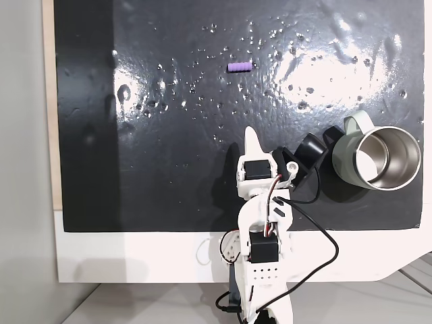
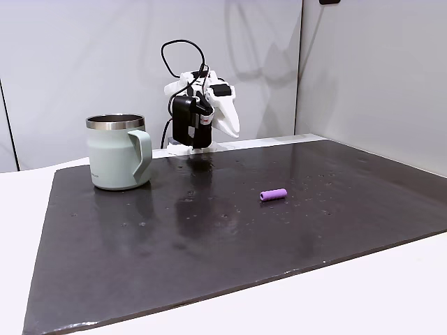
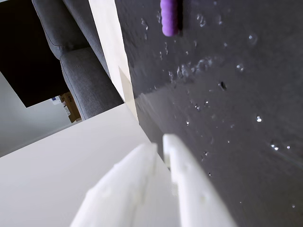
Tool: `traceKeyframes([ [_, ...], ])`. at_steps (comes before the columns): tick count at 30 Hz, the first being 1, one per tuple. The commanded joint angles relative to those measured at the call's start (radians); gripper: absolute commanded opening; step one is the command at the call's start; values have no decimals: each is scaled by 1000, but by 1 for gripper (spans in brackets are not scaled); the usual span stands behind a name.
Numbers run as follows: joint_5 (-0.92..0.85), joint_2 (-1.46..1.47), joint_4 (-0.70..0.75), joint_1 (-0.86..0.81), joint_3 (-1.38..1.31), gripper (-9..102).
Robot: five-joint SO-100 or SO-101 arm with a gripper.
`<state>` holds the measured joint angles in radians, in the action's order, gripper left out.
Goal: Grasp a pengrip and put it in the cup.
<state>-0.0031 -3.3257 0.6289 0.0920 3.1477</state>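
The white arm [image 2: 199,112] sits folded back, its fingers [image 3: 180,165] nearly together, holding nothing.

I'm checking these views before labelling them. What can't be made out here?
- Pengrip: cut off by the wrist view's top edge.
- Cup: its inside is hidden by its own wall in a fixed view; the bottom is partly lost in reflections in the other.
- Gripper: fingers close together, nothing visibly held; its base is cut off.

Fixed cams: one top-down, one low front; wrist cam near mat [image 3: 246,142].
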Motion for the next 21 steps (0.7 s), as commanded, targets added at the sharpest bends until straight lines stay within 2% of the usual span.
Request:
traceKeyframes([
  [1,51,-11,5,-14,41,0],
  [17,52,-11,3,-8,37,0],
  [21,32,-12,44,2,-61,0],
])
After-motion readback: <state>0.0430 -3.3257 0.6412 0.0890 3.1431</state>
